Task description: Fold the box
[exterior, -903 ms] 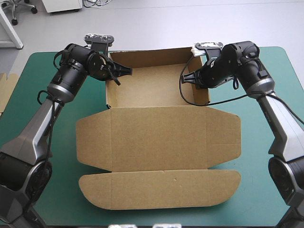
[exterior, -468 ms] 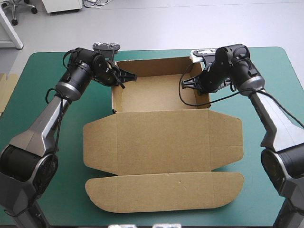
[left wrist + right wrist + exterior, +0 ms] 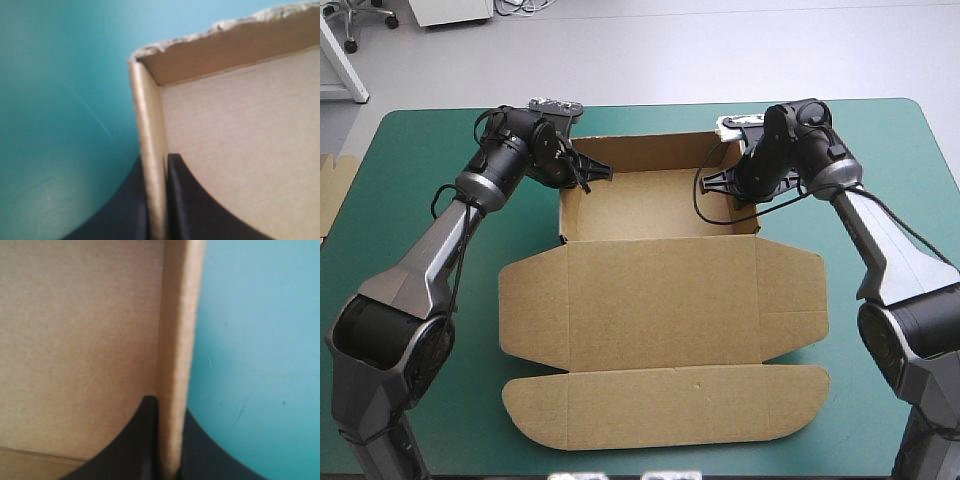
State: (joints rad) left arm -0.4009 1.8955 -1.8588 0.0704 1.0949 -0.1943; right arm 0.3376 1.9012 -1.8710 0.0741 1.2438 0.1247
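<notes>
The brown box (image 3: 660, 300) lies as an open tray near the table's far edge, its lid flat toward the near edge. The left gripper (image 3: 586, 170) pinches the tray's left wall (image 3: 563, 205) close to the far corner. In the left wrist view that gripper (image 3: 157, 161) straddles the wall (image 3: 149, 120), one black finger on each side. The right gripper (image 3: 724, 181) is shut on the right wall (image 3: 757, 215). From the right wrist camera, this gripper (image 3: 169, 406) has the wall's edge (image 3: 180, 315) running up between its fingers.
An edge of more brown board (image 3: 332, 190) shows at the table's left edge. Bare teal-green cover (image 3: 890, 380) lies to the right of the lid and along the left side (image 3: 420, 170).
Both grippers have shifted downward while holding the walls. The box's left side has slid to the right with the left gripper.
</notes>
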